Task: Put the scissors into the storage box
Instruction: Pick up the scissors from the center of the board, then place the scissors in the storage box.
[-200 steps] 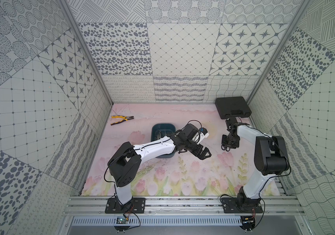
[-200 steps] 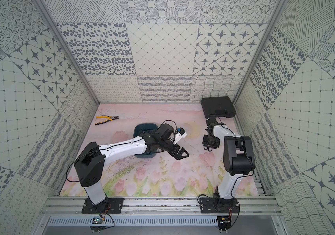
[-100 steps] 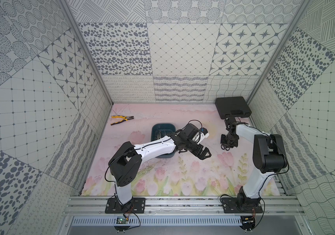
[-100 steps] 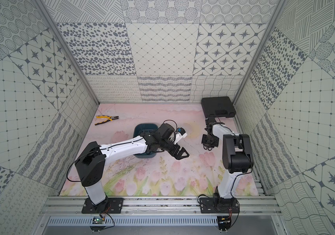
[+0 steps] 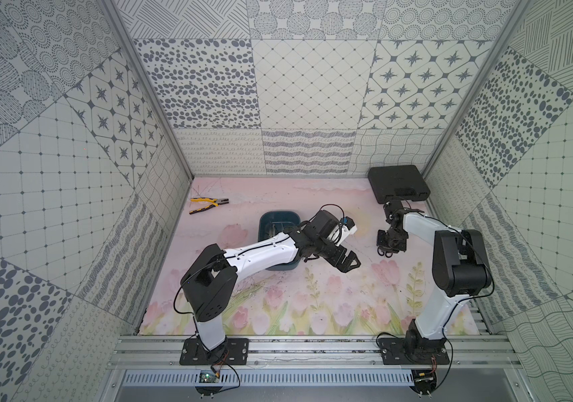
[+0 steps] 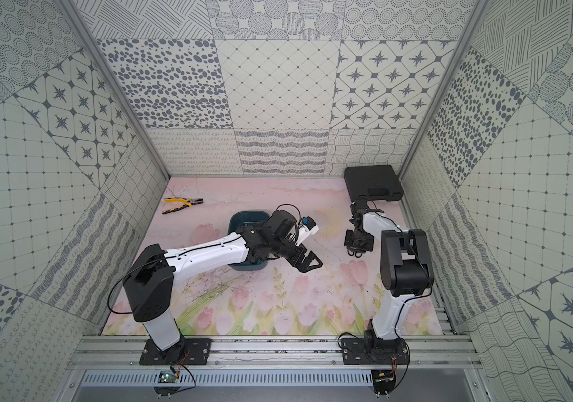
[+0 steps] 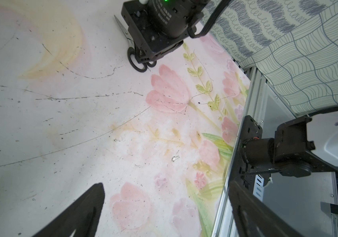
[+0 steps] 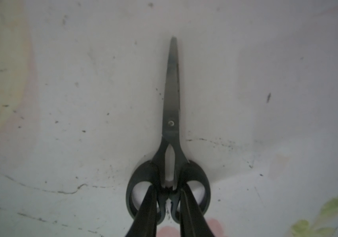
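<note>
The scissors [image 8: 172, 98] lie flat on the counter [image 8: 61, 82], at 3 o'clock of the box [image 5: 279, 213], well apart. The right tool [image 8: 167, 190] is narrow, pinching their handles; the left tool [image 5: 348, 267] gapes wide, empty. Likely light, stiff, slick-bladed: the handles suit best.
</note>
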Available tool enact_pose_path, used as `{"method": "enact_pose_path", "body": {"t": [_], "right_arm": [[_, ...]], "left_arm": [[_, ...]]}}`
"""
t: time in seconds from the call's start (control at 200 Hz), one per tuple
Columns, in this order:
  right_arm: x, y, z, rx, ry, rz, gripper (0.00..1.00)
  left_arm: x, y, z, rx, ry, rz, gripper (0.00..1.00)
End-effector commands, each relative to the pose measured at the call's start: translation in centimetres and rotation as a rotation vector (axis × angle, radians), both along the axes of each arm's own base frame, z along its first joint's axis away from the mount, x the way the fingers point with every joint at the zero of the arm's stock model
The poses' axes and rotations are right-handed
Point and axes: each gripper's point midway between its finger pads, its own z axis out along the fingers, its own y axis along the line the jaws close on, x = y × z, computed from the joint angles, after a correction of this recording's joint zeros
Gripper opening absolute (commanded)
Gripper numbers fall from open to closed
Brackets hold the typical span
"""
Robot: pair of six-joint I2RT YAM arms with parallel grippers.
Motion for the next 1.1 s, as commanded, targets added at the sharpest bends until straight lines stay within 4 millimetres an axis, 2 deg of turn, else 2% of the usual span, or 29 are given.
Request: {"method": "enact_pose_path", "body": {"t": [0.0,0.145,0.285,0.55,0.755,0.866,1.011,1.096], "right_arm": [[-0.5,1.3,1.1,0.012,-0.003,0.034,0.0],[-0.8,3.0,2.5,0.004,-0.02,0.077,0.0],[-0.8,5.8,4.5,0.01,-0.056,0.138,0.0],[-0.1,13.0,8.2,0.065,-0.12,0.261,0.0],[-0.3,20.4,11.7,0.135,-0.177,0.392,0.0],[-1.2,25.3,13.3,0.203,-0.201,0.472,0.0],[-2.7,31.4,13.5,0.27,-0.19,0.574,0.0],[-3.6,34.7,13.0,0.298,-0.179,0.623,0.0]], "left_arm": [[1.3,0.6,2.1,-0.035,-0.108,0.05,0.99],[2.2,2.1,3.4,-0.053,-0.139,0.106,0.99],[3.3,4.5,3.5,-0.054,-0.135,0.167,0.99],[5.0,11.5,2.2,0.02,-0.117,0.345,0.99],[4.4,16.4,2.2,0.067,-0.108,0.443,0.99],[4.5,20.4,1.6,0.088,-0.051,0.579,0.99],[4.2,26.6,-0.4,0.094,0.051,0.816,0.99],[3.7,28.9,-1.2,0.064,0.082,0.908,0.99]]}}
